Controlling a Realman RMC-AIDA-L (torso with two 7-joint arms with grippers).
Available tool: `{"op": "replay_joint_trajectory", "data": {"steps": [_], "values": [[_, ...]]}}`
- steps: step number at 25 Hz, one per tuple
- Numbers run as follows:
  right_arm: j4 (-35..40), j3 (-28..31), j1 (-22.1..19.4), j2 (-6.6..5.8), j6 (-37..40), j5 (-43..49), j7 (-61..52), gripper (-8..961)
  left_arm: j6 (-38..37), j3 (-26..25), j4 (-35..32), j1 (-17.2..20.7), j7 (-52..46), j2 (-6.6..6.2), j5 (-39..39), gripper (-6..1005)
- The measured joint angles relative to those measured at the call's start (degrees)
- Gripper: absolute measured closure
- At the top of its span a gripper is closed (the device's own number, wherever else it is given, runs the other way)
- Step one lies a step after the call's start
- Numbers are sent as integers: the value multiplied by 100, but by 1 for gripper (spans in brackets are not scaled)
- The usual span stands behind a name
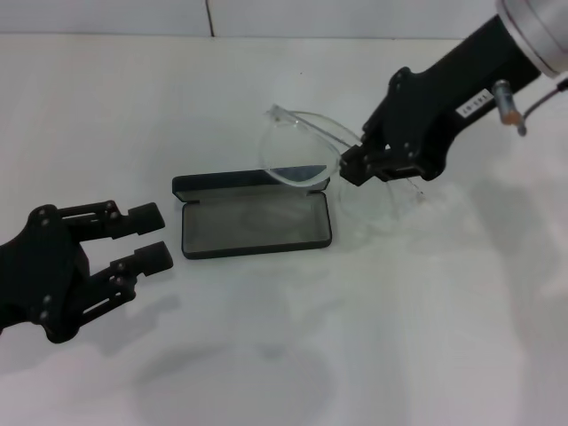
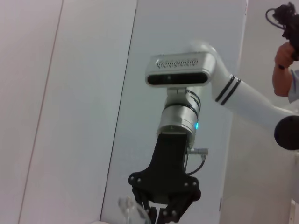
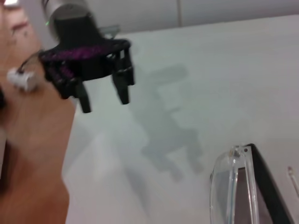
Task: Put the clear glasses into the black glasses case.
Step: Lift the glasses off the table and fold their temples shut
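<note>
The black glasses case (image 1: 255,224) lies open mid-table, grey lining up, its lid standing along the far side. The clear glasses (image 1: 297,151) hang tilted above the case's far right corner, one lens over the lid edge. My right gripper (image 1: 352,167) is shut on the clear glasses at their bridge. My left gripper (image 1: 160,235) hovers open left of the case, holding nothing. The left wrist view shows the right gripper (image 2: 162,215) and the glasses (image 2: 128,207) from below. In the right wrist view I see the glasses (image 3: 229,186), the case edge (image 3: 266,186) and the far-off left gripper (image 3: 105,103).
The white table (image 1: 399,337) ends at a back edge against the wall (image 1: 266,18). A person's arm (image 2: 284,60) shows at the upper right of the left wrist view, away from the work.
</note>
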State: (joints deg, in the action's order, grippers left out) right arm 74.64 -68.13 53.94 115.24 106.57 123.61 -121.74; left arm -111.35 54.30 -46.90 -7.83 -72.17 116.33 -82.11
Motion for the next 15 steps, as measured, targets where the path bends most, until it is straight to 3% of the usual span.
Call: {"op": "replay_joint_trajectory", "data": {"steps": [8, 15], "values": [[-415, -1232, 929, 84, -219, 903, -411, 892, 0, 1, -12, -25, 1, -6, 0, 603], [-430, -2372, 980, 95, -1136, 903, -696, 892, 8, -80, -4, -44, 29, 7, 0, 578]]}}
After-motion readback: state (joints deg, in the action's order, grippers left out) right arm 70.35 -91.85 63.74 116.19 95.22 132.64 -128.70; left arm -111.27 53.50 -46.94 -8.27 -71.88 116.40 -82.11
